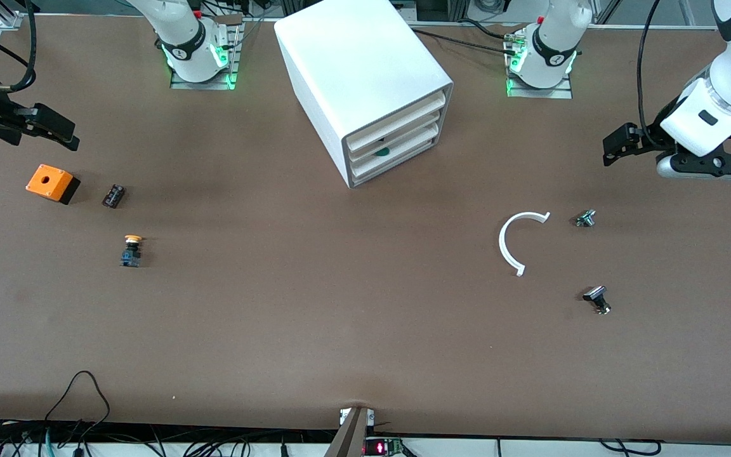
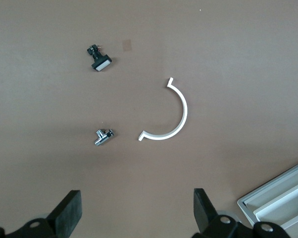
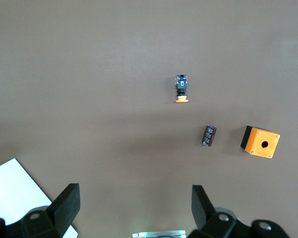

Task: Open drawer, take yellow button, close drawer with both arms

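Observation:
The white cabinet (image 1: 365, 70) stands at the middle of the table, near the robots' bases. Its three drawer fronts (image 1: 397, 136) look about flush, and something green shows in a gap between them. The button (image 1: 132, 251) (image 3: 181, 88), with a yellow-orange cap and a blue-and-black body, lies on the bare table toward the right arm's end. My right gripper (image 1: 61, 130) (image 3: 135, 203) hangs open and empty above the table at that end, near the orange cube (image 1: 52, 183). My left gripper (image 1: 619, 143) (image 2: 138, 208) hangs open and empty over the left arm's end.
Beside the orange cube (image 3: 260, 142) lies a small black part (image 1: 113, 195). Toward the left arm's end lie a white half ring (image 1: 518, 241) (image 2: 171, 111), a small silver part (image 1: 586, 218) (image 2: 103, 137) and a black-capped part (image 1: 597, 298) (image 2: 99, 59). Cables run along the table's near edge.

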